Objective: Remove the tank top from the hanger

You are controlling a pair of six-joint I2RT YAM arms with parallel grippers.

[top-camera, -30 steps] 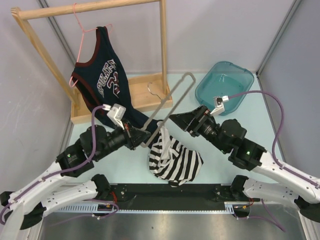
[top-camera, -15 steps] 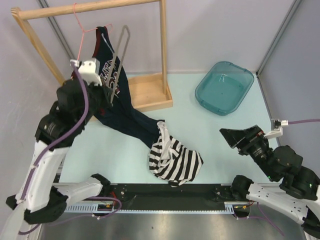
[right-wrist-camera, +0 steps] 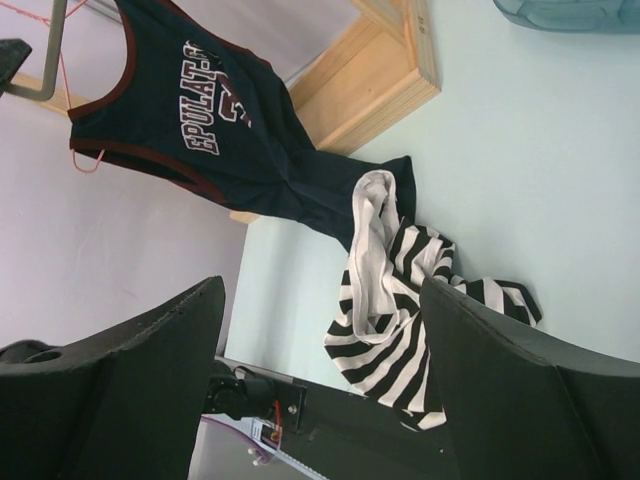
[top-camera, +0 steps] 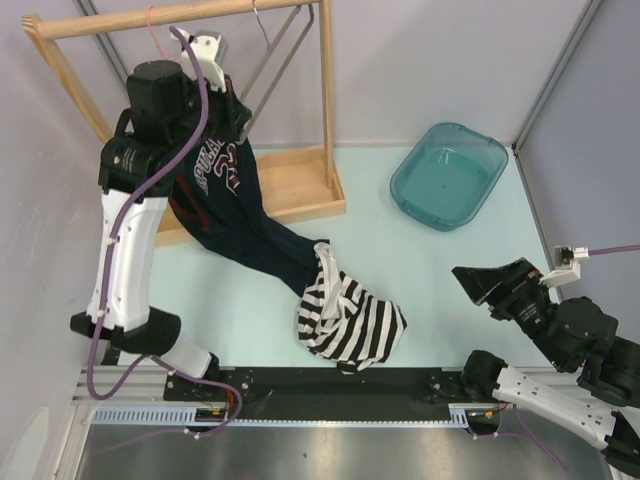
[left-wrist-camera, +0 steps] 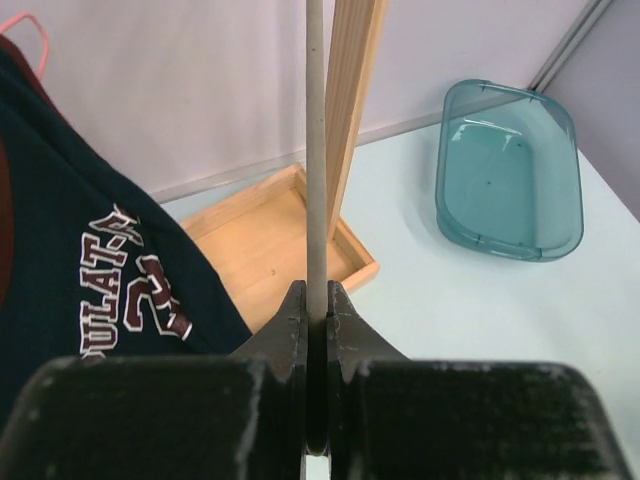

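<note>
Far left, up by the rack [top-camera: 100, 24], the left pincer [left-wrist-camera: 316, 302] clamped the hanger [left-wrist-camera: 314, 150]; the right pincer [top-camera: 478, 283] stood apart.

Fingers [left-wrist-camera: 288, 335] clamp grey hanger [left-wrist-camera: 314, 150] beside wooden post [left-wrist-camera: 356, 110].

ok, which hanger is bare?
The grey hanger, pinched in the left gripper; the pink hanger holds the navy tank.

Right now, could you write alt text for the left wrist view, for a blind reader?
Black jaws shut on a grey hanger that rises straight up, in front of a wooden rack post. A navy jersey hangs at left; a teal bin sits on the table at right.
</note>
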